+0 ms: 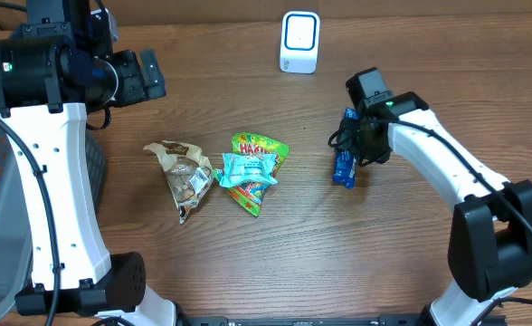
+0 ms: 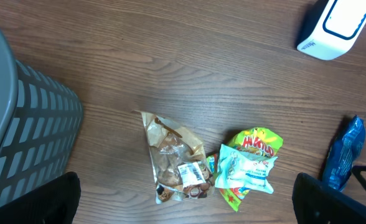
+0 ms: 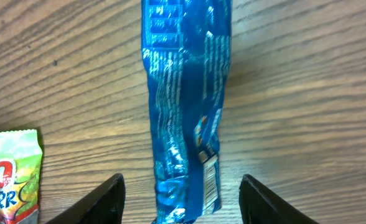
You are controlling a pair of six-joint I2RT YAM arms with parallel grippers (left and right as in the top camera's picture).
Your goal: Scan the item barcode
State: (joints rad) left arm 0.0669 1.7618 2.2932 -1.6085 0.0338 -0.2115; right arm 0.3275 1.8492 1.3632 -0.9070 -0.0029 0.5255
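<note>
Two robot arms flank a wood-grain surface (image 1: 411,263) strewn with snack packets. At far left, the left claw (image 2: 184,186) hangs above the surface beside a grey mesh basket (image 2: 27,124), its fingers (image 2: 52,199) spread wide and gripping nothing. Below it, three packets lie together: a brown snack bag (image 1: 185,170), then a green packet (image 1: 264,147) with a pale teal packet (image 1: 246,168) on top of it. A white scanner (image 1: 299,43) stands at the far edge of the surface. To the right, well apart from the pile, a long blue packet (image 3: 183,93) lies flat, its long axis running from the near side of the surface toward the far side. Its barcode (image 3: 211,182) faces up near the end that sits within the right claw (image 3: 183,193). That claw hangs directly over the packet with its jaws parted; its fingers (image 3: 102,199) stand on either side of the wrapper, bare wood showing between each finger and the packet, neither one touching it.
</note>
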